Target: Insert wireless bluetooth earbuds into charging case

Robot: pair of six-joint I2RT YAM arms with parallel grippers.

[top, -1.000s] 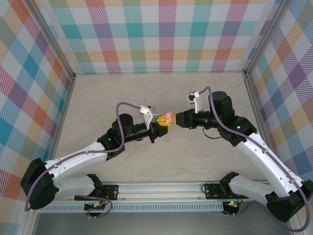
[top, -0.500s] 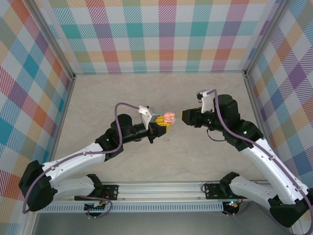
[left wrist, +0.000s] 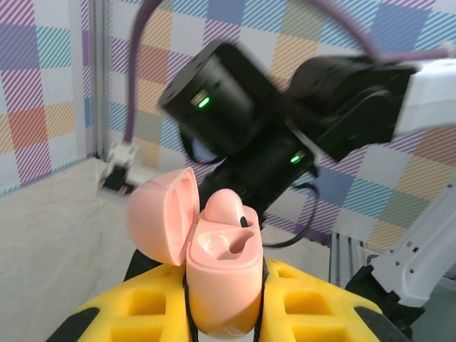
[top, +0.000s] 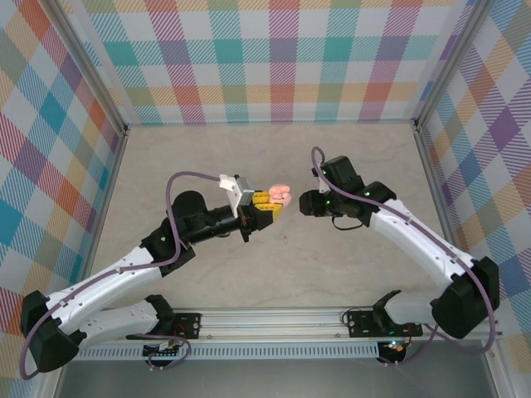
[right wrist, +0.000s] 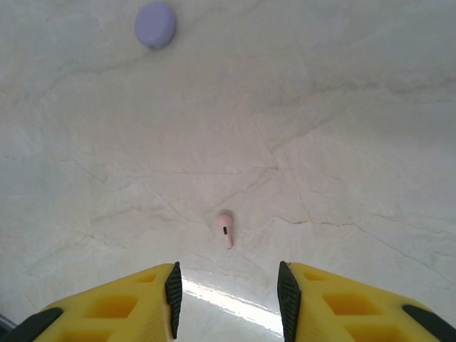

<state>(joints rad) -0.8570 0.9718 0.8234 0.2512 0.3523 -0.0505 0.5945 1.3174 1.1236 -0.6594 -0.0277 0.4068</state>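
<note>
Loose pink earbud (right wrist: 225,229) lies on the table (right wrist: 356,107), stem end toward your right gripper (right wrist: 228,291), which hovers above it, jaws part open and empty, straddling its long axis. Past the earbud, your left gripper (top: 267,205) is clamped on the open pink charging case (left wrist: 221,278); right arm nearer.
</note>
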